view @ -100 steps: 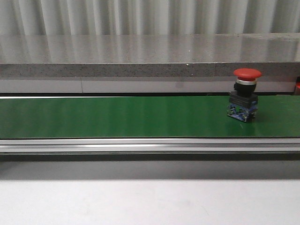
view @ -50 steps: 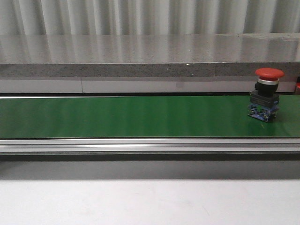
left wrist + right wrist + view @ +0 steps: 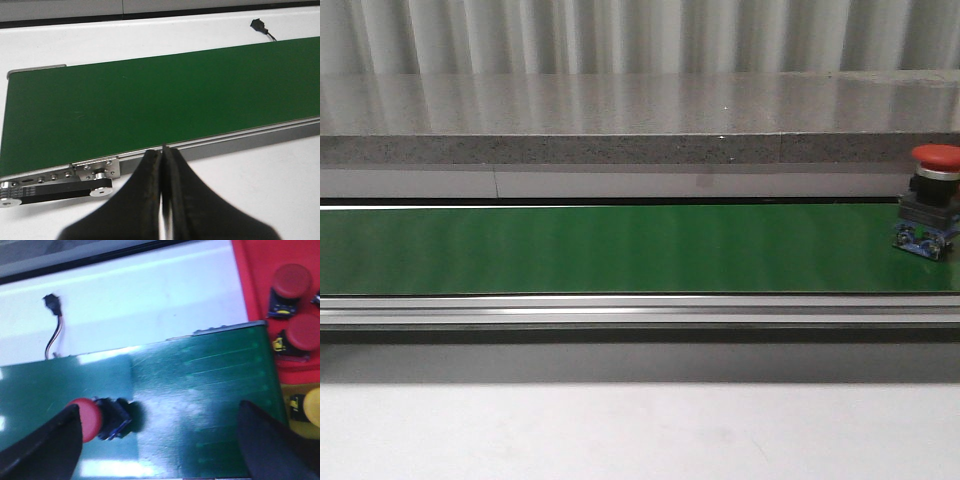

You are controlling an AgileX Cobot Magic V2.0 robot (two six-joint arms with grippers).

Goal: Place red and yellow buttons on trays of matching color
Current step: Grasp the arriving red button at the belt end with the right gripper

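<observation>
Red button (image 3: 930, 203) is seen upright on the green belt (image 3: 620, 248), at its right end. Right gripper (image 3: 160, 440) is held spread wide above it; left gripper (image 3: 163, 190) is pressed together, empty.

The conveyor belt (image 3: 620, 250) is a smooth green sheet with a faint sheen, showing pale streaks of reflected light; its side rail (image 3: 620, 310) is brushed, silvery metal. The red button (image 3: 934, 156) at the right edge of the frame has a glossy plastic cap, a bright metal collar and a dull black plastic body. Behind the belt runs a speckled, polished stone-like ledge (image 3: 620, 150), and above it a ribbed, shiny metal wall (image 3: 620, 35). The bench (image 3: 620, 430) is matt white. The left hand (image 3: 162, 200) looks like matt black rubber or plastic
</observation>
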